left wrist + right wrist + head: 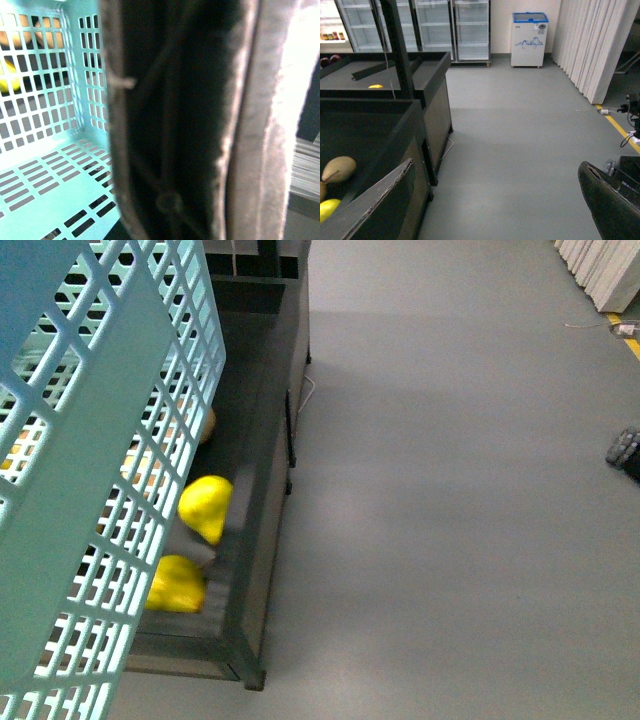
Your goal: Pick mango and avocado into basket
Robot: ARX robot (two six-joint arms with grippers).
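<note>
Right jaws gape empty; left jaws unreadable behind the handle [185, 125], seemingly holding the basket [70, 500] beside the yellow fruit.

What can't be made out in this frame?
- Avocado: none visible; in the front view the basket covers most of the bin.
- Basket interior: in the left wrist view a blurred dark mass near the lens blocks most of it.
- Left gripper: seen in no view.
- Yellow fruit: right wrist view, cut off by the picture edge; mango or not is unclear.
</note>
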